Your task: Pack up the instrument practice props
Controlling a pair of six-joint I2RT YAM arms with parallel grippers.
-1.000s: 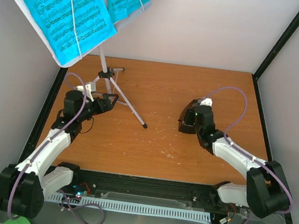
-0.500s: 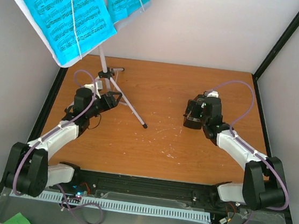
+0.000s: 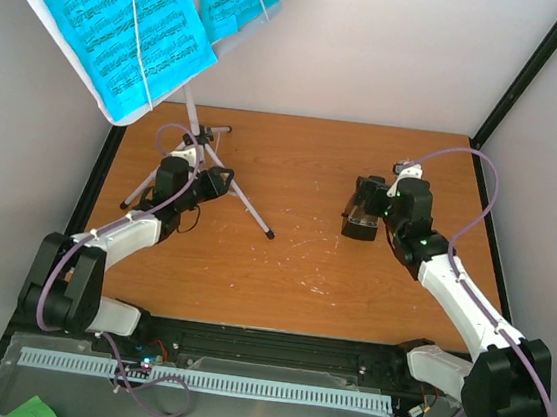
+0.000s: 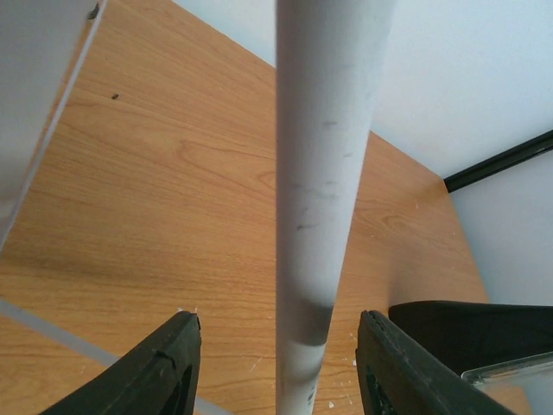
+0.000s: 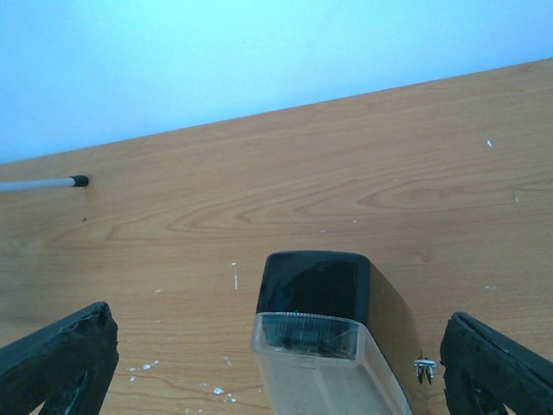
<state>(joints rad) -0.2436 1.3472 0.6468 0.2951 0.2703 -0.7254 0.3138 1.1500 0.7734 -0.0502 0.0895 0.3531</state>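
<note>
One black metronome (image 5: 315,281), clear cover (image 5: 321,367) on it, between wide right jaws

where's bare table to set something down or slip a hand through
The widest bare table lies mid-table, between the foot of the music stand and the metronome; the near strip before the arm bases is free too. Crowded: the left rear, where the left gripper straddles a stand tube.
</note>
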